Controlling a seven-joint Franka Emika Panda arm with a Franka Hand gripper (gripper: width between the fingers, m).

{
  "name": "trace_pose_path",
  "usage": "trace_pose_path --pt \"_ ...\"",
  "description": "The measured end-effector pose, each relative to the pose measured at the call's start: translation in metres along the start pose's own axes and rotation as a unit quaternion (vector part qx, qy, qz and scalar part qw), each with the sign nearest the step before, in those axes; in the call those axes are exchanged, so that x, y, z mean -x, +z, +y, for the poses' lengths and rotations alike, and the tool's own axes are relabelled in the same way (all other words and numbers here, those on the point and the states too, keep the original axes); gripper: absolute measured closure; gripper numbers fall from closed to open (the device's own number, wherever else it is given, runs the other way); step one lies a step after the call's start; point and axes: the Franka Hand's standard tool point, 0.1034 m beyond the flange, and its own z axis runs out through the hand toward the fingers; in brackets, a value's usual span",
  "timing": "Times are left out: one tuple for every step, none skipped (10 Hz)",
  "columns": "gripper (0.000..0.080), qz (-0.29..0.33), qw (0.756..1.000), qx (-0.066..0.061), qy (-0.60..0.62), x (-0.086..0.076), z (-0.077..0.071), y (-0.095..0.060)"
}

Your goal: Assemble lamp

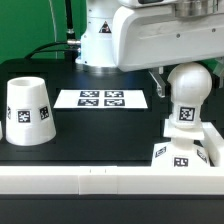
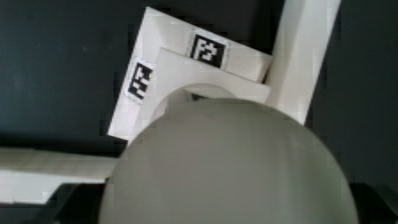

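The white rounded bulb stands upright over the flat square base at the exterior view's right, its tagged stem reaching down into the base. My gripper is shut on the bulb's round head, a dark finger on each side. In the wrist view the bulb fills the foreground between my fingers, the gripper closed around it, with the tagged base beneath. The tapered shade stands on its wide end at the exterior view's left, apart from the rest.
The marker board lies flat mid-table between shade and bulb. A white rail runs along the front edge, right next to the base; it also shows in the wrist view. The arm's white body stands at the back.
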Motion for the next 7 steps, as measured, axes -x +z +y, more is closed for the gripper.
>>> trace_pose_path --pt "0.0222 0.0 0.999 0.0 0.032 0.0001 -0.0004 0.0002" --pt "0.0222 0.0 0.999 0.0 0.053 0.0001 -0.0006 0.0003" --pt "0.0222 0.0 0.995 0.0 0.099 0.0002 -0.0013 0.0006" --pt "0.0222 -0.001 0.991 -0.004 0.135 0.0007 -0.0008 0.0009" --pt "0.0222 0.007 0.979 -0.017 0.201 0.0005 0.0014 0.001" --pt "0.0222 0.018 0.966 -0.024 0.259 0.003 0.0026 0.0014" --pt "0.0222 0.018 0.962 -0.026 0.27 0.0051 0.0033 0.0011"
